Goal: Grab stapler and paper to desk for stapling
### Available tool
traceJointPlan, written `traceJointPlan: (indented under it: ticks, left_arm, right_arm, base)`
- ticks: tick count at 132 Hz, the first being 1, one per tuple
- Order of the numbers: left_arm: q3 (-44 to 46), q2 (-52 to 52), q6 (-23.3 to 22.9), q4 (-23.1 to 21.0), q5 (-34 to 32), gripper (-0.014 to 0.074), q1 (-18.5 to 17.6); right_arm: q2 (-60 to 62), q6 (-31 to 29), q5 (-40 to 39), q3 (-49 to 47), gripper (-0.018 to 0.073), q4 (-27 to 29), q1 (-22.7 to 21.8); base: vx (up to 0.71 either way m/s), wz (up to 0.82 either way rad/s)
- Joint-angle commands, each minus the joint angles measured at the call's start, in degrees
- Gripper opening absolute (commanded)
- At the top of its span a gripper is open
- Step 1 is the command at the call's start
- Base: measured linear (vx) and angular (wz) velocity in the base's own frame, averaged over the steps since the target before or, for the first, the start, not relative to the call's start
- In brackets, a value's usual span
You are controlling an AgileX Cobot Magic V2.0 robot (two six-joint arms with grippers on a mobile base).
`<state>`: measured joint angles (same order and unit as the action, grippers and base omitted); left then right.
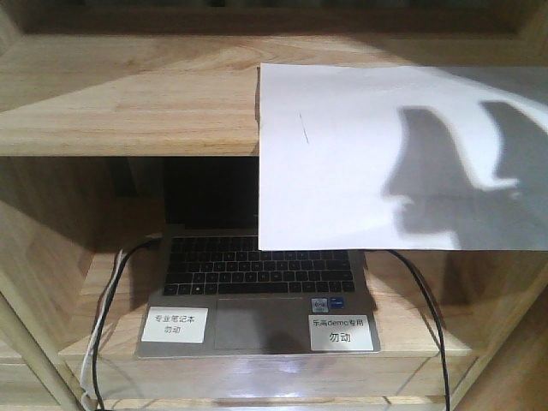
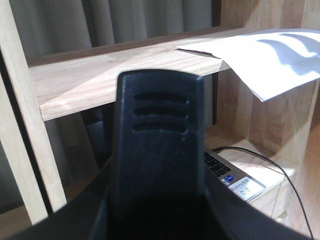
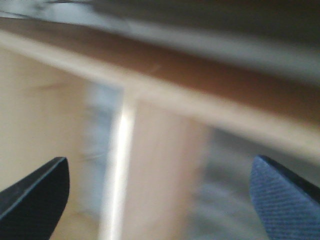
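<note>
**While the paper (image 1: 342, 154) overhangs its shelf, the right gripper (image 3: 160, 200) is held spread**

Where the upper board of the wooden shelf unit (image 1: 128, 103) ends, the paper is seen lying flat, its near part hung over the front edge and in front of the laptop (image 1: 257, 282) screen below. A faint short mark is carried near its left side, and dark shadows are cast across its right half. Two white labels (image 1: 175, 324) are stuck to the laptop's palm rest. In a blurred view, the right gripper's fingers (image 3: 35, 195) are seen wide apart, with nothing between them. The left gripper (image 2: 160, 125) is shown only as one black ribbed block, its fingers closed together.
</note>
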<state>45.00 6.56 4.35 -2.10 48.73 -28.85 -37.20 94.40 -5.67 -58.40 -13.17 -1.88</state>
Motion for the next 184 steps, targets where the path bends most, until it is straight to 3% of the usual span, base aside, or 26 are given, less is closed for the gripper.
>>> traceJointPlan:
  ticks: [1, 52, 65, 89, 137, 166, 184]
  left_arm:
    - [1.42, 1.0, -0.08, -0.48, -6.43, -0.0006, -0.19]
    - [1.42, 1.0, -0.08, -0.48, -6.43, -0.0006, -0.19]
    - [1.42, 1.0, -0.08, -0.48, -6.43, -0.0006, -0.19]
    - [1.42, 1.0, -0.08, -0.48, -6.43, -0.0006, -0.19]
    - [1.42, 1.0, -0.08, -0.48, -6.43, -0.0006, -0.19]
    - [1.42, 1.0, -0.08, -0.48, -6.43, -0.0006, -0.19]
    - [1.42, 1.0, -0.08, -0.48, -6.43, -0.0006, -0.19]
  right_arm:
    - [0.24, 3.72, -11.13, 3.59, 0.068, -0.92, -0.3]
    - [12.91, 4.94, -11.91, 23.88, 0.0666, 0.73, 0.35]
    - [16.56, 4.94, -11.91, 29.61, 0.0662, 2.21, 3.7]
    - [22.19, 4.89, -10.56, 37.04, 0.0652, 2.69, 13.76]
    - [26.43, 0.86, -6.51, 41.63, 0.0631, 3.63, 30.67]
    - [26.31, -0.35, -10.32, 48.66, 0.0598, 7.79, 35.13]
    - [24.92, -7.94, -17.2, 53.07, 0.0587, 10.24, 35.01]
  base:
    - [0.0, 0.0]
    - [0.0, 0.0]
    - [0.0, 0.0]
    - [0.0, 0.0]
    - [0.0, 0.0]
    - [0.0, 0.0]
    - [0.0, 0.0]
